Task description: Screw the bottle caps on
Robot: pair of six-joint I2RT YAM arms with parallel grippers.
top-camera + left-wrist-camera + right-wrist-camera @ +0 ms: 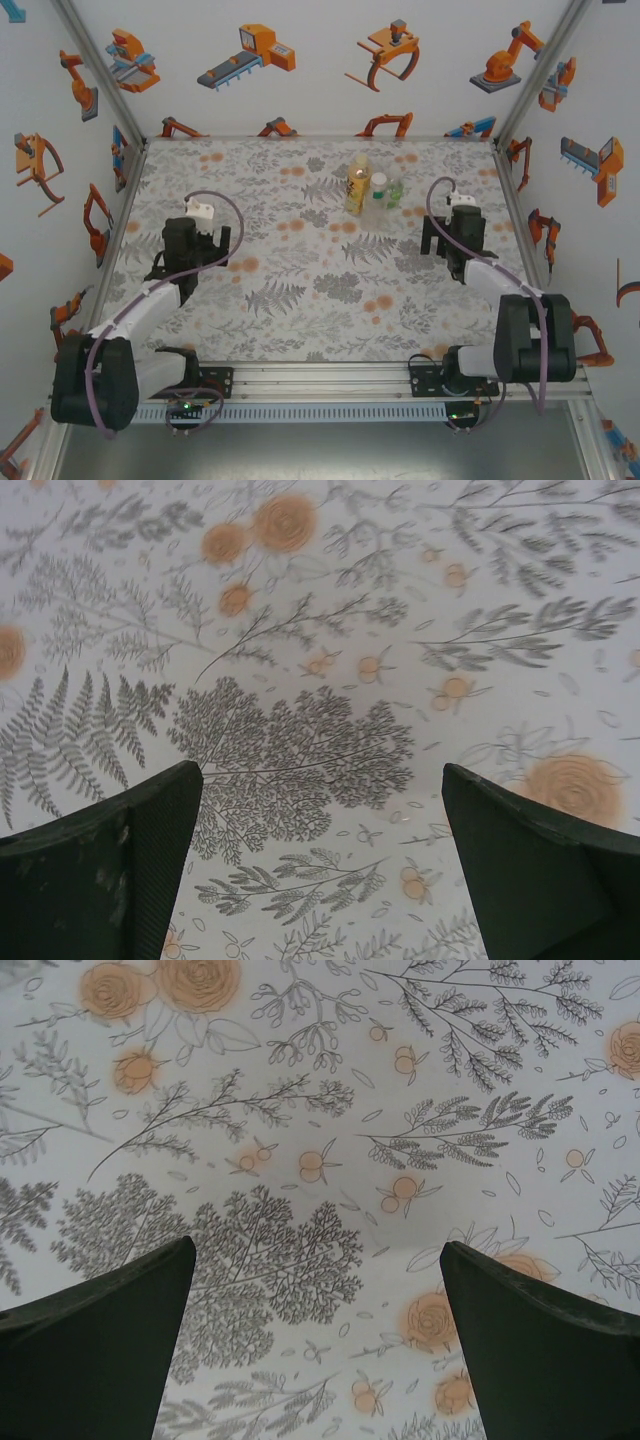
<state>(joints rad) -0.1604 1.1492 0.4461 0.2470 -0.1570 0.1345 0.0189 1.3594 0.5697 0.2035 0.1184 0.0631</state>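
Spread wide, empty left fingers and right fingers, three small bottles: amber, white-capped clear, green-labelled.

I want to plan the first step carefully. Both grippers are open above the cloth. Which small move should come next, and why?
Probably move the right gripper forward and to its left, toward the bottles. They stand close together at the far middle of the tablecloth, nearer to it than to the left gripper, and its open jaws hold nothing.

Bottles crowd the far middle; open tabletop elsewhere.
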